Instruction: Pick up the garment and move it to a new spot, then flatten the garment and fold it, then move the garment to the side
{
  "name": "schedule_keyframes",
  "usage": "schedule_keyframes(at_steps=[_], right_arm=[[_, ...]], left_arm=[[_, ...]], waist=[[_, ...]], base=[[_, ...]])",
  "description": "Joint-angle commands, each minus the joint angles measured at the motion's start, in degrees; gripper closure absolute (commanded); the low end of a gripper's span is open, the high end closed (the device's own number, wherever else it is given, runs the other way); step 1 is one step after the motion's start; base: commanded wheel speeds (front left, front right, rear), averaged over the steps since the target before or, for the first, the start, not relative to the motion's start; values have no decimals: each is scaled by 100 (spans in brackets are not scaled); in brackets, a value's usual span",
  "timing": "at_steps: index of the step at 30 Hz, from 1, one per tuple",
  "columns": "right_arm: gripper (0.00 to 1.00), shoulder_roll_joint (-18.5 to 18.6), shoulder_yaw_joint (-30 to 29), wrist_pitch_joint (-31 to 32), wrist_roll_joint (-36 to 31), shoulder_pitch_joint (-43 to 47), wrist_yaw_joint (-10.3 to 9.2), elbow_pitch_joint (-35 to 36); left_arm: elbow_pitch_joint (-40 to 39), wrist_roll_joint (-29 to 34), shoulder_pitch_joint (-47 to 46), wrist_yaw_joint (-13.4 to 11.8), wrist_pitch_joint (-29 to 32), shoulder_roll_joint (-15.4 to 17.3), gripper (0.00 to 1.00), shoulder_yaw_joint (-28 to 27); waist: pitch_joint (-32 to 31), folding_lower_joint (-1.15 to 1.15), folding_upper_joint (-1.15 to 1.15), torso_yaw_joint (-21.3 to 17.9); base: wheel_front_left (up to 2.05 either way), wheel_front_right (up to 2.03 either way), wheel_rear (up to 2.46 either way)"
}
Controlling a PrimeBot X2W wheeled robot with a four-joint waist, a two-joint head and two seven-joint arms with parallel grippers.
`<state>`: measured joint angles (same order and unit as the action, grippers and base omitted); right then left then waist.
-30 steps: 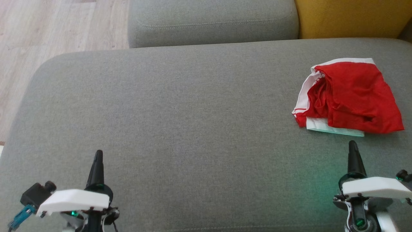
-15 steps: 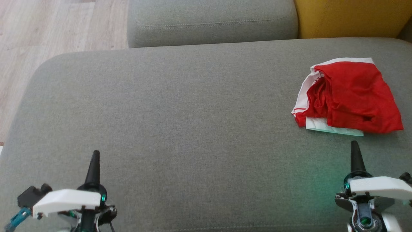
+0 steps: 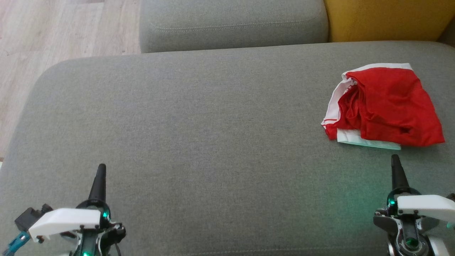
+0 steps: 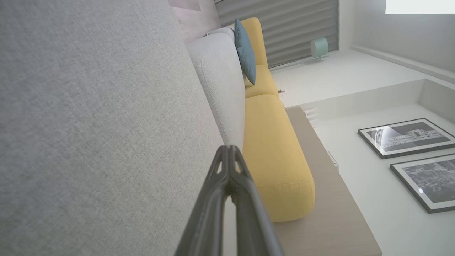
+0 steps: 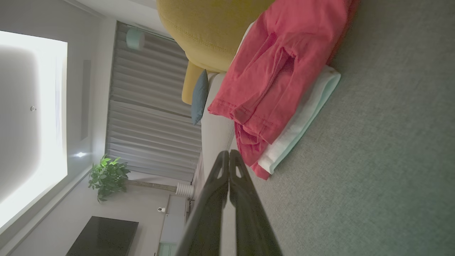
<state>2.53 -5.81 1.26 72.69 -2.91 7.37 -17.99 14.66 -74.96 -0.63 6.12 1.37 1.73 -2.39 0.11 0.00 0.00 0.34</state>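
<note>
The folded red garment [image 3: 389,106] lies at the far right of the grey sofa [image 3: 199,124], just ahead of the right hand [image 3: 395,160], which, like the left hand [image 3: 101,170], is closed on nothing.

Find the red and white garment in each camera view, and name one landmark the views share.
Head view: garment lies at the right on the grey cushion, ahead of the right gripper.
Right wrist view: garment spans upper middle to upper right, beyond that gripper.
Left wrist view: camera looks along the grey cushion toward the yellow sofa section.
Shared landmark: yellow sofa section, top right in head view, top centre in right wrist view.
</note>
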Motion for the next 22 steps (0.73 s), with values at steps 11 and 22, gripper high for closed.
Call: schedule_keyframes(at_steps=[11, 22], right_arm=[[100, 31, 19, 245, 850, -312, 11, 299], [100, 33, -40, 426, 1564, -322, 12, 362]], left_arm=[[-123, -747, -444, 83, 226, 100, 100, -260], [-82, -1381, -517, 117, 412, 109, 100, -360]], waist=[[3, 0, 0, -14], [5, 0, 0, -27]], base=[[0, 0, 0], [0, 0, 0]])
